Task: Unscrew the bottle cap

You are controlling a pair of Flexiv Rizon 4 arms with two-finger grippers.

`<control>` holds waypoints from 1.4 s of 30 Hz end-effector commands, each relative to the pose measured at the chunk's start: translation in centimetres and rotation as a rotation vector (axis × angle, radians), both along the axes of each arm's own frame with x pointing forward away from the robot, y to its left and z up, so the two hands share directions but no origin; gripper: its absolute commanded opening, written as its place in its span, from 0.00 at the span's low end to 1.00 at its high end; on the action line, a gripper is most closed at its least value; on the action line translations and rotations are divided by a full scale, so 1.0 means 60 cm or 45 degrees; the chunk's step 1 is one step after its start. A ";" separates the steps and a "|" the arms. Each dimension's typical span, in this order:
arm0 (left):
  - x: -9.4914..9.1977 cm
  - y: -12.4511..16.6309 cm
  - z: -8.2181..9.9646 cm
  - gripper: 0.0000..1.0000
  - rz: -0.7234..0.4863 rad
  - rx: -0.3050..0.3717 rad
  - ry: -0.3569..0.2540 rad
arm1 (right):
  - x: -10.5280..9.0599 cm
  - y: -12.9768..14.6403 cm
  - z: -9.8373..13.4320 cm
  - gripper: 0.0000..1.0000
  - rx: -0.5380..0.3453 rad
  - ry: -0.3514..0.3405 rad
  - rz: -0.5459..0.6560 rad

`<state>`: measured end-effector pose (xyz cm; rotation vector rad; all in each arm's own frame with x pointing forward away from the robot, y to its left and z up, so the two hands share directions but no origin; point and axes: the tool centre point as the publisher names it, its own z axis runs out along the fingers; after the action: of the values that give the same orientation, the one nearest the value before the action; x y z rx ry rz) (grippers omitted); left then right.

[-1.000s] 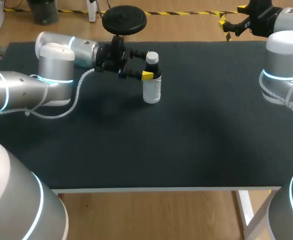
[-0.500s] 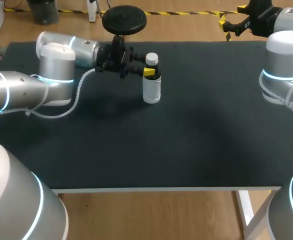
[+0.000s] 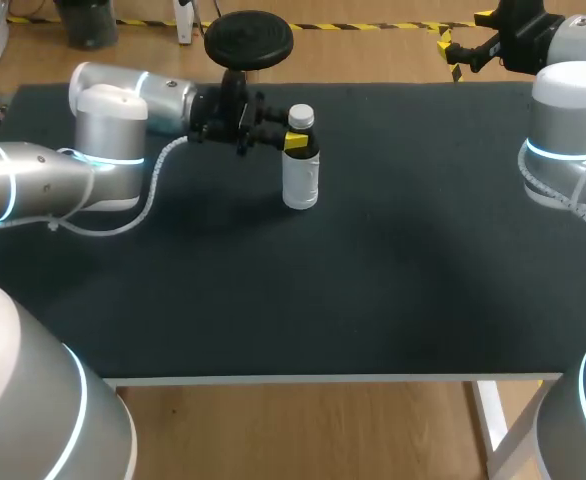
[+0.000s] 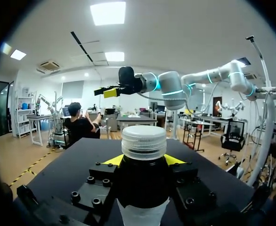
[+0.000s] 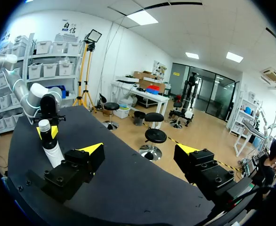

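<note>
A small bottle [image 3: 301, 178] with a white body, dark shoulder and white ribbed cap [image 3: 301, 116] stands upright at the back of the black table. My left gripper [image 3: 293, 141] comes in level from the left and is shut on the bottle just below the cap. In the left wrist view the cap [image 4: 143, 141] rises above the fingers, and both yellow fingertips [image 4: 113, 160] press the dark shoulder [image 4: 142, 186] from two sides. My right gripper [image 3: 463, 47] hangs open near the back right corner, far from the bottle [image 5: 52, 147], with its fingers [image 5: 93, 150] wide apart.
The black table top [image 3: 373, 280] stretches wide in front of and to the right of the bottle, with nothing else standing on it. Its white front edge [image 3: 333, 379] runs along the near side.
My left gripper's fingers have closed from wide open onto the bottle below its cap, and the bottle has shifted slightly left. The right arm has not moved.
</note>
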<state>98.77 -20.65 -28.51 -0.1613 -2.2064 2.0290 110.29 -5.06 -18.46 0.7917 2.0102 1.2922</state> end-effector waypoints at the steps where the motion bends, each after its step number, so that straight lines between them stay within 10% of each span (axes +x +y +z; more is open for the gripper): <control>1: -0.001 0.005 -0.002 0.00 -0.003 -0.001 -0.003 | 0.001 0.000 0.000 1.00 0.000 0.001 0.000; 42: -0.005 0.010 -0.001 0.00 0.001 -0.018 -0.038 | 0.001 0.000 0.000 1.00 0.000 0.001 0.000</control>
<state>98.46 -20.05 -28.58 -0.1915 -2.2108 2.0565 110.29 -5.06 -18.46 0.7917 2.0102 1.2922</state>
